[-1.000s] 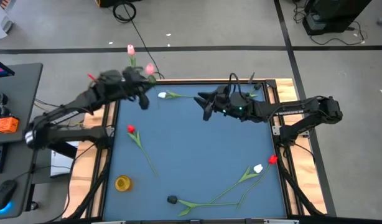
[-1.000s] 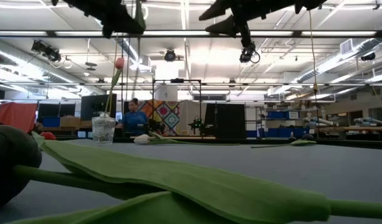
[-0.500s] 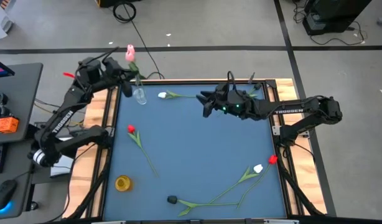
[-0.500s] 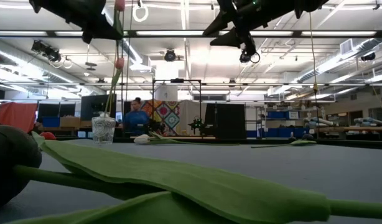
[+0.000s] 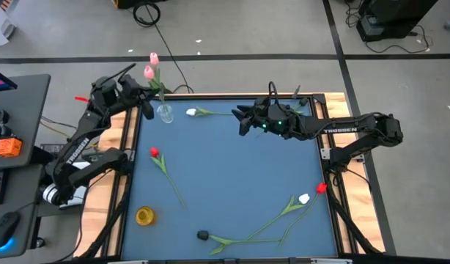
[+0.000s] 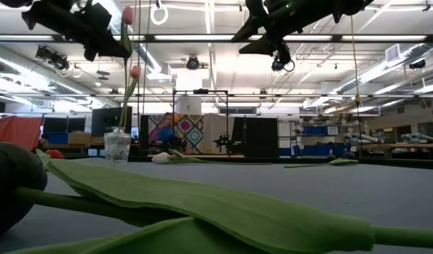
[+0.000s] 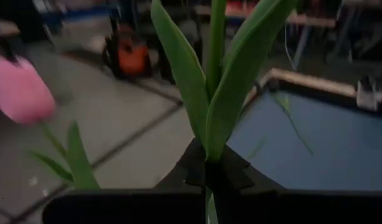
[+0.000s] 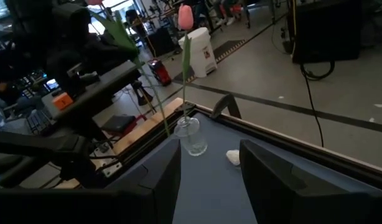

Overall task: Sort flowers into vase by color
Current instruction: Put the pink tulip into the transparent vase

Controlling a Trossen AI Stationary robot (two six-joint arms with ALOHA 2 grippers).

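Pink flower (image 5: 148, 72) clamped in closed left gripper (image 5: 141, 99), up over glass vase (image 5: 164, 113) at table corner; another pink flower (image 5: 153, 58) already in vase. Right gripper (image 5: 243, 117) open, holding nothing, near white flower (image 5: 191, 112).

Left wrist: green stem (image 7: 211, 74) pinched between fingers (image 7: 197, 168).

Right wrist: fingers (image 8: 160, 174) apart, vase ahead.

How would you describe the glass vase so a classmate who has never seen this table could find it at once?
Start at the blue table and go to its far left corner, close to the left hand. There stands the small clear glass vase, upright, with a pink tulip rising from it. Every other flower on the mat lies flat; only this one stands.
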